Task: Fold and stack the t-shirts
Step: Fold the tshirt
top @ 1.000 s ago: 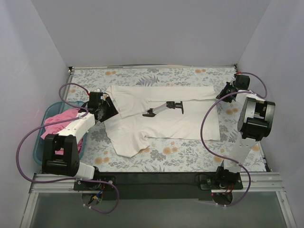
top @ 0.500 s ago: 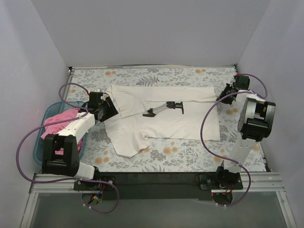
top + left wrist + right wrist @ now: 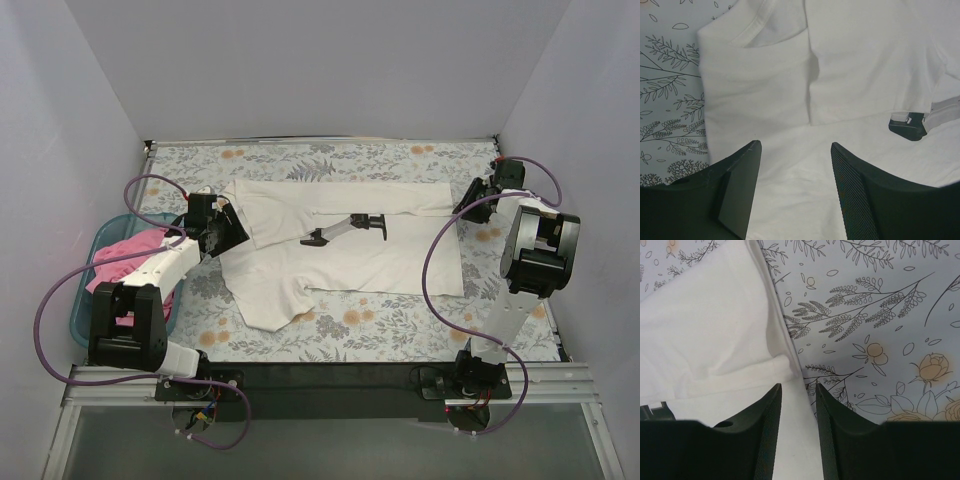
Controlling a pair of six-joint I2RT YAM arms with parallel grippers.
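Two shirts: white shirt (image 3: 340, 255) lies spread on the table (image 3: 400, 330), pink shirt (image 3: 125, 262) sits bunched in the basket (image 3: 82, 300). Left gripper (image 3: 796, 150) hangs open over the collar end. Right gripper (image 3: 798, 390) is slightly open at the hem corner, holding nothing.

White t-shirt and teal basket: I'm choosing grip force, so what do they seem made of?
White t-shirt: soft matte knit fabric, probably cotton; it creases and has a stitched collar band. Teal basket: likely rigid smooth plastic, from its even colour and firm rim; little shows.
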